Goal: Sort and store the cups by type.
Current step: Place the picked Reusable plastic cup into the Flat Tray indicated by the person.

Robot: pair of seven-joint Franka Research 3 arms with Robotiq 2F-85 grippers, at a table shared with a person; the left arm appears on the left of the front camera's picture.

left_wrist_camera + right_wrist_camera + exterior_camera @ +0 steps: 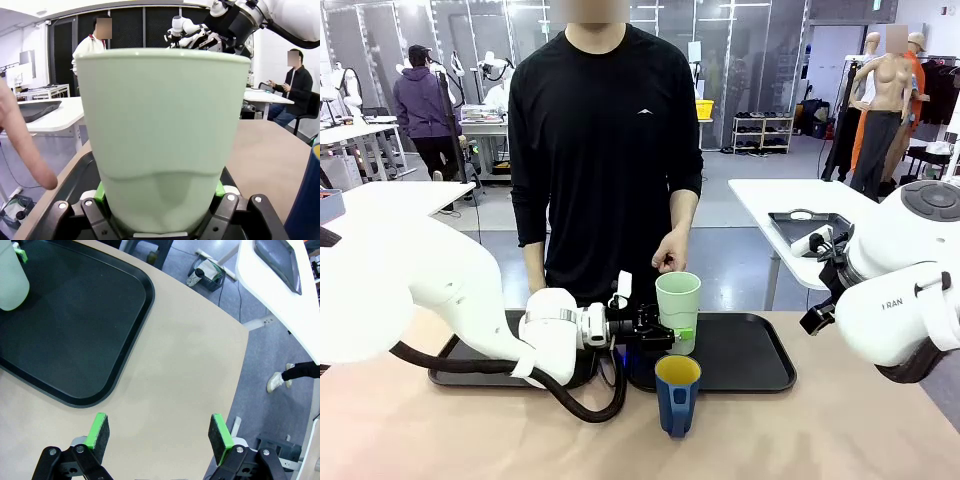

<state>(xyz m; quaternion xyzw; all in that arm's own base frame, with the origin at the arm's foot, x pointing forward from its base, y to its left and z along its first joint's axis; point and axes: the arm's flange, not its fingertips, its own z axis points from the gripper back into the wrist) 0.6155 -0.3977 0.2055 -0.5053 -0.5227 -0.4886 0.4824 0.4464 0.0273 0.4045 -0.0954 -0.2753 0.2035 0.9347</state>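
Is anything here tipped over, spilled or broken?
Nothing stands out. The tall pale green plastic tumbler is upright, held by the left tool over the black tray; the dark blue handled mug stands upright on the table.

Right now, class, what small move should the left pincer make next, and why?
Probably open the left pincer and back off: it clasps the green tumbler, which seems to stand upright on the right tray, while the blue mug waits on the table.
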